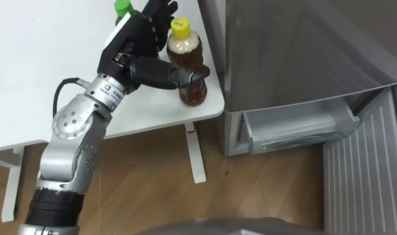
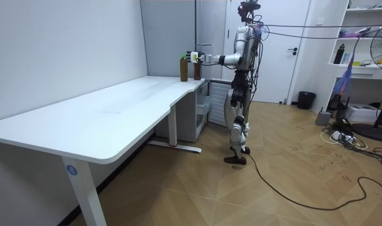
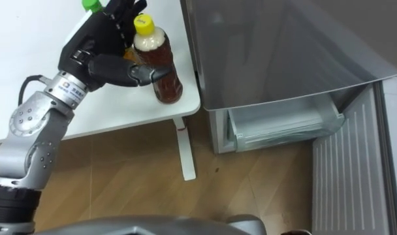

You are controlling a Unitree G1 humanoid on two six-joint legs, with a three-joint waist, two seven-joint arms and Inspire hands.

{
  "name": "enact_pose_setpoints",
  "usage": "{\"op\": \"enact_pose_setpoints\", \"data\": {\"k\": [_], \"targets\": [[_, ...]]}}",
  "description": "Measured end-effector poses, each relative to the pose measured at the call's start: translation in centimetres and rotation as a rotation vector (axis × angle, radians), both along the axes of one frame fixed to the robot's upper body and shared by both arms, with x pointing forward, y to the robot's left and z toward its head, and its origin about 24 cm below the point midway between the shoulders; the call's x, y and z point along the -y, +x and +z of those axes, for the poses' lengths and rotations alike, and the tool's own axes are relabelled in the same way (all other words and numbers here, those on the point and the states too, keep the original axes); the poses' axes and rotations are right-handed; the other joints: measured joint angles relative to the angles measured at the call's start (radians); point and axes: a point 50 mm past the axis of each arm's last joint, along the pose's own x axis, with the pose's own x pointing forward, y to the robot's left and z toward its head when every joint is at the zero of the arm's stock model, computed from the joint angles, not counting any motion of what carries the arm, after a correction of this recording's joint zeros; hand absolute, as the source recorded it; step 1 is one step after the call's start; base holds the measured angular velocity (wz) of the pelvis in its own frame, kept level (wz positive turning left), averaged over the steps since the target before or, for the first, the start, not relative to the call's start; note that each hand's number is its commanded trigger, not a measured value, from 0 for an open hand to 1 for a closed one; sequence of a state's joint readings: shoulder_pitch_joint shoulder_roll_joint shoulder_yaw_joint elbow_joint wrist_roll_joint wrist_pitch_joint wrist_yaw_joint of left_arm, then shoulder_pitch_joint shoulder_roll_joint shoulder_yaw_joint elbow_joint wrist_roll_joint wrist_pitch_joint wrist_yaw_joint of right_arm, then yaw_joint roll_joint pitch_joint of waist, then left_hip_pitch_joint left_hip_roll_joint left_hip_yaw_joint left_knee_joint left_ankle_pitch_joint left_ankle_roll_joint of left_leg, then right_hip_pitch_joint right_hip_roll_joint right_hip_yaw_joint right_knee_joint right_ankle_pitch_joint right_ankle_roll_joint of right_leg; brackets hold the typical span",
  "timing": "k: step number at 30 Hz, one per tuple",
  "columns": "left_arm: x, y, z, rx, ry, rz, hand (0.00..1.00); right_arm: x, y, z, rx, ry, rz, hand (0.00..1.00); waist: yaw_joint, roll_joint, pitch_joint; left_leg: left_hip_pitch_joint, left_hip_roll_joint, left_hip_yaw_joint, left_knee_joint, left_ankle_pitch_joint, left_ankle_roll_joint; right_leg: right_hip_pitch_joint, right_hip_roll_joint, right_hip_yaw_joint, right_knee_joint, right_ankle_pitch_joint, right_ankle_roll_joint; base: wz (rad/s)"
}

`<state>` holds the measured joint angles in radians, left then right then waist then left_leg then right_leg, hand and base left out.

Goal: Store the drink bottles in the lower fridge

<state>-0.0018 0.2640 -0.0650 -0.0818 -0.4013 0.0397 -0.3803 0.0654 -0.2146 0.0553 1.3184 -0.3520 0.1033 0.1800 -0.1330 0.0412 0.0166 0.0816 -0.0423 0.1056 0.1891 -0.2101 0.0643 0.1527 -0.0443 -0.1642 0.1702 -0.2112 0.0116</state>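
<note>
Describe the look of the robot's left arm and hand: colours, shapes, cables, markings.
The left arm has silver-grey metal segments with a round, bolted joint cover and a black ribbed cuff lower down. A black cable loops out near the wrist, which carries a round white label. The left hand is black, with a white patch on its back.

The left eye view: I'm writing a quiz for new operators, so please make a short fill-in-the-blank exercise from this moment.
1. The tea bottle that the left hand grasps has a ___ cap.
2. The second bottle, behind that hand on the white table, has a ___ cap.
3. The lower compartment of the fridge is ___.

Missing words: yellow; green; open.
</note>
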Motion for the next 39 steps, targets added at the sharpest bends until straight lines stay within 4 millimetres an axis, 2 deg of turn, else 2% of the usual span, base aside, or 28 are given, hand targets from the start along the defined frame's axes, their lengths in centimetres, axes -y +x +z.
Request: {"op": "enact_pose_setpoints", "data": {"k": [4,17,19,21,22,23,33,39], "targets": [[0.2,0.0,-0.6,-0.029,0.007,-0.014,0.0,0.1,-0.1,0.0,-0.002,-0.016,-0.002,0.0,0.0,-0.001,-0.0007,-0.001,0.0,-0.001,0.0,0.0,0.0,-0.002,0.0,0.0,0.001,0.0,0.0,0.0],[0.1,0.0,-0.7,-0.04,0.014,-0.013,0.0,0.1,-0.1,0.0,0.001,-0.027,-0.004,0.0,-0.002,-0.004,-0.0051,-0.002,0.001,0.0,0.009,0.0,0.0,-0.003,0.0,0.0,0.005,0.0,0.0,0.0],[0.0,0.0,-0.7,-0.043,0.017,-0.014,0.11,0.1,-0.2,0.0,0.0,-0.027,-0.004,0.0,-0.001,-0.004,-0.0052,-0.001,0.001,0.0,0.009,0.0,0.0,-0.003,0.0,0.0,0.005,0.0,0.0,0.0],[0.0,0.0,-0.8,-0.047,0.018,-0.014,0.15,0.2,-0.2,0.0,0.0,-0.028,-0.007,0.0,-0.001,-0.004,-0.0053,0.0,0.001,0.0,0.009,0.0,0.0,-0.002,0.0,0.0,0.006,0.0,0.0,0.0],[0.0,0.0,-0.8,-0.048,0.018,-0.013,0.67,0.2,-0.2,0.0,0.001,-0.028,-0.008,0.0,-0.002,-0.004,-0.0054,0.0,0.002,0.0,0.01,0.0,0.0,-0.002,0.0,0.0,0.007,0.0,0.0,0.0],[0.0,0.0,-0.8,-0.049,0.019,-0.013,1.0,0.2,-0.2,0.0,0.001,-0.028,-0.008,0.0,-0.002,-0.004,-0.0054,-0.001,0.002,-0.001,0.01,0.0,0.0,-0.002,0.0,0.0,0.007,0.0,0.0,0.0],[-0.1,0.0,-0.8,-0.053,0.026,-0.018,1.0,0.3,-0.2,0.1,-0.006,-0.036,-0.011,0.0,-0.002,-0.002,-0.0068,-0.001,0.003,-0.001,0.014,0.0,0.0,-0.002,0.0,0.0,0.015,0.0,0.0,0.0],[0.3,-0.1,-1.5,-0.097,0.037,-0.039,1.0,0.3,-0.2,0.1,-0.005,-0.041,-0.011,0.0,-0.002,-0.001,-0.007,-0.002,0.004,-0.001,0.015,0.0,0.0,-0.003,0.001,0.0,0.016,0.0,0.0,0.0]]}}
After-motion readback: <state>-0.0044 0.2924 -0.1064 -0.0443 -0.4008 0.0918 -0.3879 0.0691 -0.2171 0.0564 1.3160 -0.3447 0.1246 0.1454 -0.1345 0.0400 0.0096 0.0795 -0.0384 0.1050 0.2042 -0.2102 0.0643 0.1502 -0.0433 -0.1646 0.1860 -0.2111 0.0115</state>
